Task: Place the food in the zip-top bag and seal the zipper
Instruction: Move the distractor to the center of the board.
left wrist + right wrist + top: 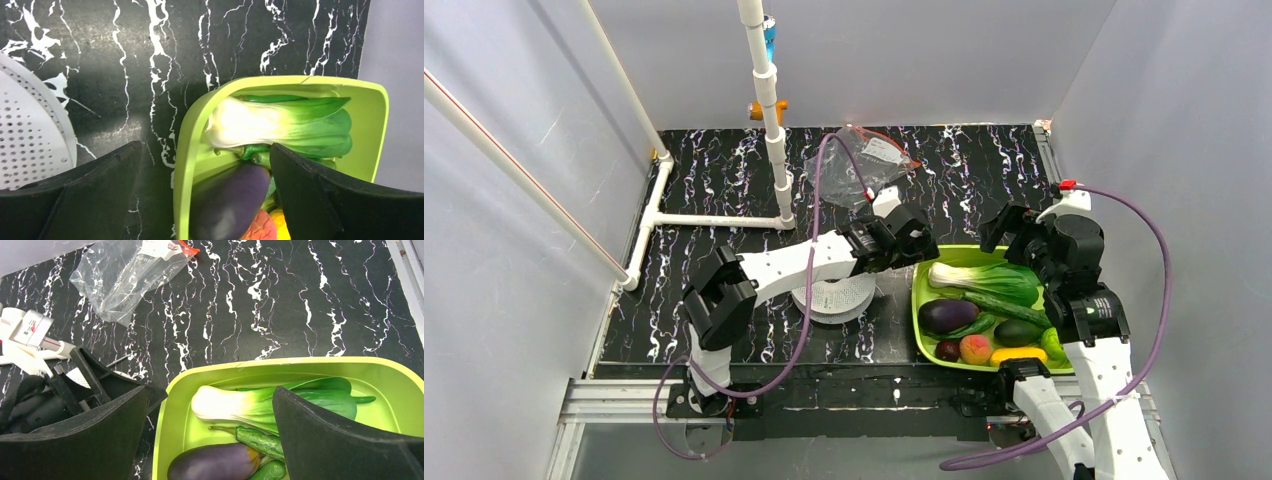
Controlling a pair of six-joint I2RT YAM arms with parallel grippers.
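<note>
The food lies in a lime-green tray (921, 292) at the right: bok choy (984, 280), purple eggplant (947, 316), cucumber (1007, 308), dark avocado (1018, 331), plum (948, 350), peach (975, 349) and a yellow piece (1018, 355). The clear zip-top bag (864, 165) lies crumpled at the back of the table, its red-orange zipper (886, 134) along the far edge. My left gripper (911, 238) hovers open over the tray's left rim (182, 150), above the eggplant (230, 200). My right gripper (210, 392) hangs open above the bok choy (235, 405), holding nothing.
A white perforated disc (834, 295) sits under the left arm, left of the tray. White pipes stand upright (769, 110) and lie on the table at the back left (714, 220). Grey walls close in on three sides; the tray reaches the right wall.
</note>
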